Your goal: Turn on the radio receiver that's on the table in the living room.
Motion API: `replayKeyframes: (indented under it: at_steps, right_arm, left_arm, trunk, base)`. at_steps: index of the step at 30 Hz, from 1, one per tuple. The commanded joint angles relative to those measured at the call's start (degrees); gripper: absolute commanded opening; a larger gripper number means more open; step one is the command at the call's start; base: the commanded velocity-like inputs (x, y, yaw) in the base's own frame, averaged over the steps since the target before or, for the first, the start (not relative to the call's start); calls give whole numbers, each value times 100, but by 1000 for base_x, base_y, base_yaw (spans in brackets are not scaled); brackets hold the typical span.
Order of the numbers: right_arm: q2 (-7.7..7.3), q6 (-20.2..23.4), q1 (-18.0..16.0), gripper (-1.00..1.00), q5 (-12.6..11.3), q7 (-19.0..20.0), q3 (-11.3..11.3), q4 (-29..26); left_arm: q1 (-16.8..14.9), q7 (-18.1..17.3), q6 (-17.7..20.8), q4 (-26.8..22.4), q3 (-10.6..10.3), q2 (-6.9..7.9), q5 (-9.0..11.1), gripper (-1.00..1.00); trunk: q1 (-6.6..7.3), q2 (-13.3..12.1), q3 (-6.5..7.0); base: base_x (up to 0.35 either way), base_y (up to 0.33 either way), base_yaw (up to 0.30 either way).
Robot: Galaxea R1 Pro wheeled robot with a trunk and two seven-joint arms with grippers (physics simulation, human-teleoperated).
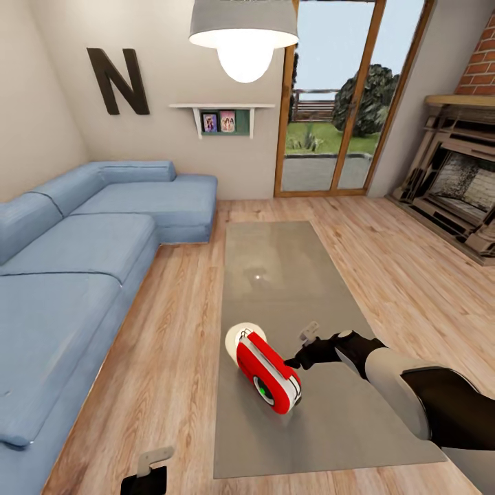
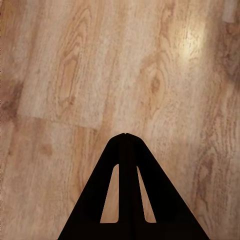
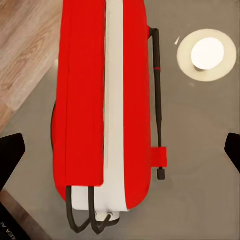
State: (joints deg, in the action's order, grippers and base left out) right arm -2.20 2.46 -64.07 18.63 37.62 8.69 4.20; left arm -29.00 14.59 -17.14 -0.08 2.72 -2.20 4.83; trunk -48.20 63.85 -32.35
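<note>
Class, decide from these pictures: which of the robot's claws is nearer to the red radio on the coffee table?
The right claw. It sits at the radio, open, fingers either side of it. The left claw hangs shut over the wood floor, off the coffee table.

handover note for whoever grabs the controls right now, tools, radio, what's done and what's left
Right tool: open, its two fingers spread wide either side of the small red radio with white trim; the tip is right beside the radio's side, contact unclear.
Left tool: shut, empty, hanging low over the light wood plank floor.
The radio stands near the front left part of the long glossy grey coffee table, round dial facing the robot.
Done: robot is at the table, right arm brought up to the radio.
Left: press the radio's switch; whether it is on yet cannot be told.
</note>
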Motion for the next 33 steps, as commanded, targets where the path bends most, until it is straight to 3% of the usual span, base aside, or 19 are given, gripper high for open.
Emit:
replayKeyframes:
  at_steps: [1, 15, 33]
  right_arm:
    - [0, 0, 0, 100, 0, 0, 1, 1]
    - [0, 0, 0, 100, -2, 0, 1, 1]
    - [0, 0, 0, 100, -2, -5, 1, 1]
  left_arm:
    - [0, 0, 0, 2, 0, 0, 0, -100]
    - [0, 0, 1, 2, 0, 0, 0, -100]
    - [0, 0, 9, 1, 0, 3, 0, -100]
  trunk:
    - [23, -42, 19]
    - [330, -603, 270]
    - [725, -1325, 593]
  base:
    - [0, 0, 0]
    - [-29, 0, 0]
    - [-314, 0, 0]
